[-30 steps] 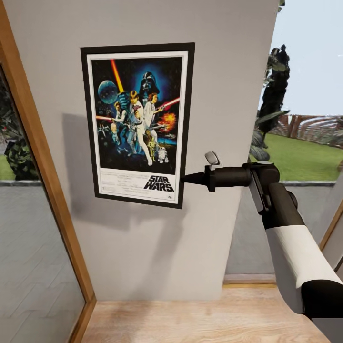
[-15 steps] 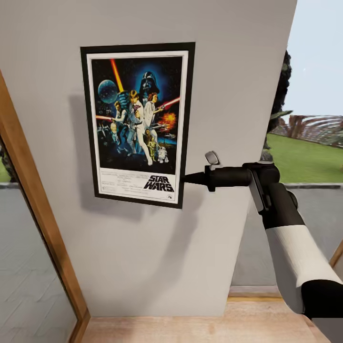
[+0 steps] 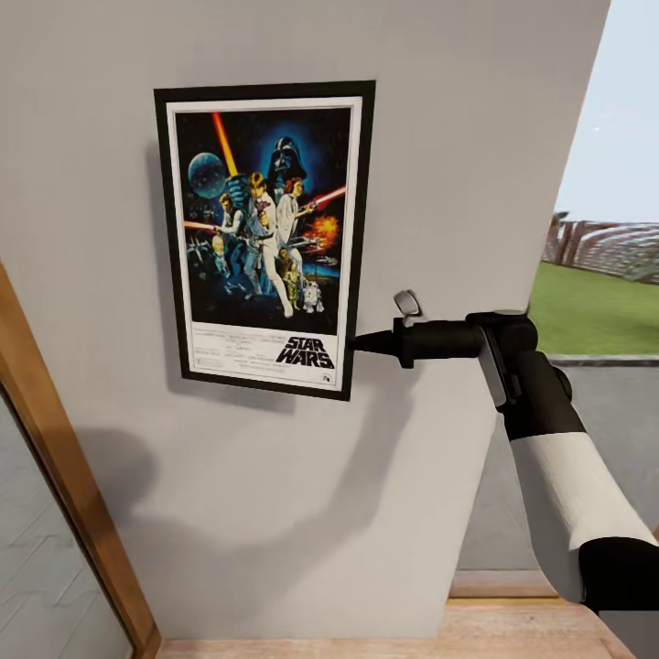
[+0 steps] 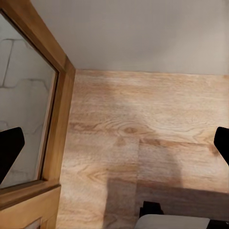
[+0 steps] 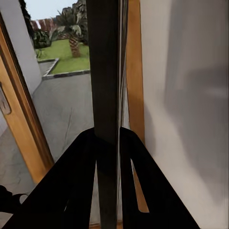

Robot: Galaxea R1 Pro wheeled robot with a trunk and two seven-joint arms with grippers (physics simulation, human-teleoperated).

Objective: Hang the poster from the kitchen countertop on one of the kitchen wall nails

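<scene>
Change: wall point(image 3: 275, 513) grows wider in your head view; poster point(image 3: 265, 238) and right gripper point(image 3: 355, 343) hold position
Grip: fingers clamped on poster's edge
Meaning: you're nearing the wall, nail unseen

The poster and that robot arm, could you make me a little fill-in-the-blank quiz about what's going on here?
1. The right gripper grips the poster at its lower ____ edge.
2. The logo at the poster's bottom reads STAR ____.
3. The poster is held upright in front of a plain pale grey ____.
4. In the left wrist view, the left gripper hangs open above a ____ floor.

Missing words: right; WARS; wall; wooden
</scene>
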